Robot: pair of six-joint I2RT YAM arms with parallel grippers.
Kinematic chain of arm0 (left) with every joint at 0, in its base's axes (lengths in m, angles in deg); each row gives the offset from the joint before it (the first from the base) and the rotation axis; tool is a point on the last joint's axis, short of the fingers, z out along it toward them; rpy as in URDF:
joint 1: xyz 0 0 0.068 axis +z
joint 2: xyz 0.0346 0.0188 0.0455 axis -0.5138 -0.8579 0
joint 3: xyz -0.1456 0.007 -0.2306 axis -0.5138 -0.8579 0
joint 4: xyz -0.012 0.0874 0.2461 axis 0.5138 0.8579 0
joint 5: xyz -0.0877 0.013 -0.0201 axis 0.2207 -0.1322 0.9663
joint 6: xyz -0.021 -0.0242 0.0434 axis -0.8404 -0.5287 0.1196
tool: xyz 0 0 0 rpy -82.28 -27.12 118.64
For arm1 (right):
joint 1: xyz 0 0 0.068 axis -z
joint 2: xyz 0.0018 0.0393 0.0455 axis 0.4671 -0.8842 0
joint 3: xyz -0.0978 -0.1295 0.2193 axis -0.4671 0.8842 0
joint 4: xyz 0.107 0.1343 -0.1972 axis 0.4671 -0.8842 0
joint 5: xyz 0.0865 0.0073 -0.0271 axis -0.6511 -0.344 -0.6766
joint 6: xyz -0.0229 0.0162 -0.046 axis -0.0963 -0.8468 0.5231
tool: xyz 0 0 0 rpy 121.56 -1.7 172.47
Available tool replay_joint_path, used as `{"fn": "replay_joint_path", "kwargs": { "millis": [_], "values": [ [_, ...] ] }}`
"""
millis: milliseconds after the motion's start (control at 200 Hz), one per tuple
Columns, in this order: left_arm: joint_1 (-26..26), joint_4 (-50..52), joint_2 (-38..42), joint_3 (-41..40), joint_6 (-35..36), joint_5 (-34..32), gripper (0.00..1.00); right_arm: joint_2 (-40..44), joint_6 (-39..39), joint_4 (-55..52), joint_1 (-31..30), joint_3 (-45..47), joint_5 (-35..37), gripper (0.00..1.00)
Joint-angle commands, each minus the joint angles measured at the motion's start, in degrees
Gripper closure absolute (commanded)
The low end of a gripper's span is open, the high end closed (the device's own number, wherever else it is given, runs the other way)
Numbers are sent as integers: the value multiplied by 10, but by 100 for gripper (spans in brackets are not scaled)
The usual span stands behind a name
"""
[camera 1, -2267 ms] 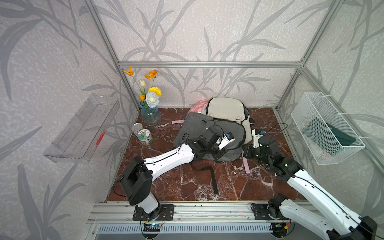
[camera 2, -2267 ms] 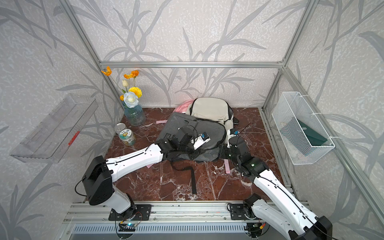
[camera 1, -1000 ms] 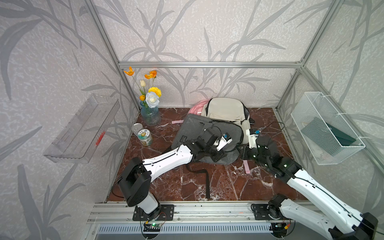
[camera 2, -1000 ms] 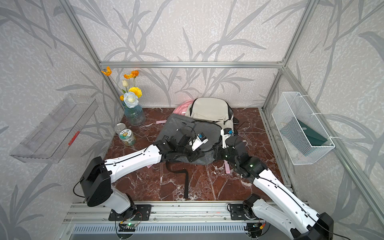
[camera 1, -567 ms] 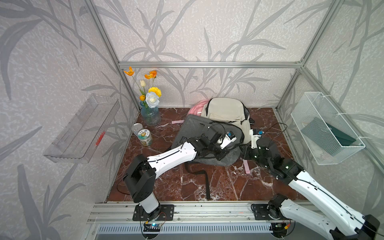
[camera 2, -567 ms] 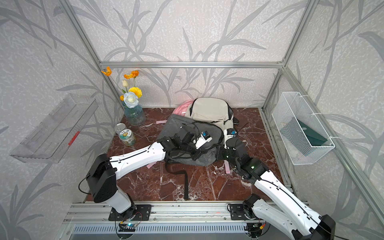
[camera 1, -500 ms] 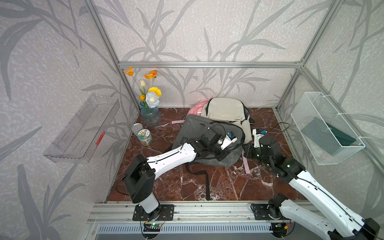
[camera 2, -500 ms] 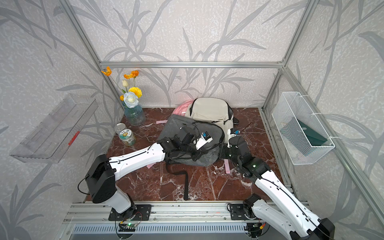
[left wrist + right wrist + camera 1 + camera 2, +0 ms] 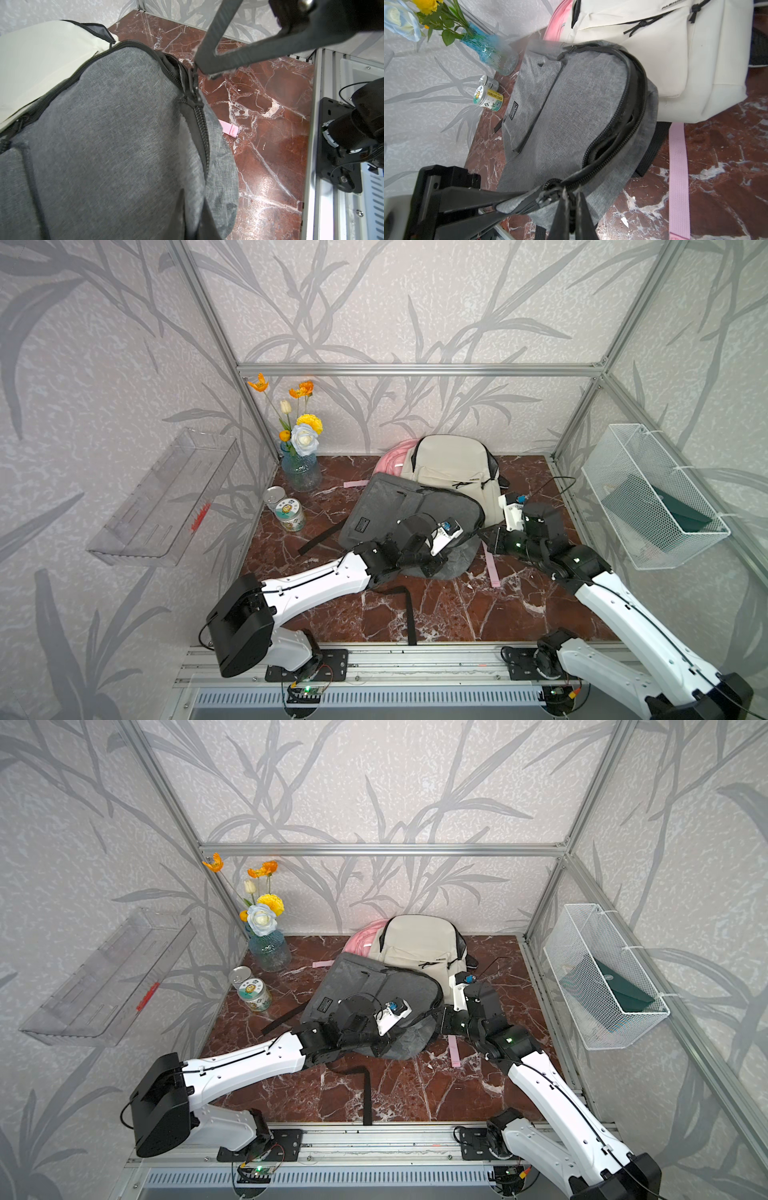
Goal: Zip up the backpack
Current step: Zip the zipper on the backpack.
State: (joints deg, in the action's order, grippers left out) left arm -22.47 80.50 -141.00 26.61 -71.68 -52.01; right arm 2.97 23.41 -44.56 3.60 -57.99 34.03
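- Top views: in both, the grey backpack lies flat on the marble table. Its far edge overlaps the front of the cream backpack.
- Top views: the left gripper is at the grey backpack's rim, on the side facing away from the cream backpack. Its own wrist covers the fingers, so their state cannot be read from here.
- Top views: the right gripper is at the grey backpack's rounded end, just beside the cream backpack's near corner.
- Left wrist: grey fabric fills most of the frame, with the cream backpack touching it behind.
- Left wrist: the right gripper's two fingers meet at their tips, pinching the zipper pull.
- Left wrist: the zipper teeth are joined on the stretch running away from the cream backpack and parted on the curve leading toward it.
- Left wrist: an end of a pink strap shows on the marble at the grey backpack's edge.
- Right wrist: the right gripper's fingers are clamped together on the pull.
- Right wrist: the left gripper's fingers are closed on a fold of grey fabric beside the zipper, on the side of the pull away from the cream backpack.
- Right wrist: the opening gapes between the pull and the cream backpack.
- Right wrist: the pink strap runs out from under the cream backpack.
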Motion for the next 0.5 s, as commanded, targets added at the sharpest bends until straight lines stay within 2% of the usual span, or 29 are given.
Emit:
{"fn": "replay_joint_path", "kwargs": {
  "millis": [0, 125, 255, 350, 425, 495],
  "values": [
    [4, 62, 9, -9, -11, 2, 73, 27, 25, 50, -40, -1, 100, 100],
    [4, 79, -22, 39, -20, 60, 58, 40, 35, 61, -135, 2, 143, 100],
    [4, 85, -50, 82, -43, 82, 54, 55, 7, 62, -145, 24, 144, 100],
    [5, 40, -44, 76, -64, 74, 47, 73, -15, 58, -148, 44, 147, 100],
    [5, 3, -45, 65, -75, 79, 48, 95, -29, 56, -150, 62, 152, 100],
    [4, -1, -61, 69, -76, 95, 57, 118, -39, 41, -154, 75, 164, 100]
  ]
}}
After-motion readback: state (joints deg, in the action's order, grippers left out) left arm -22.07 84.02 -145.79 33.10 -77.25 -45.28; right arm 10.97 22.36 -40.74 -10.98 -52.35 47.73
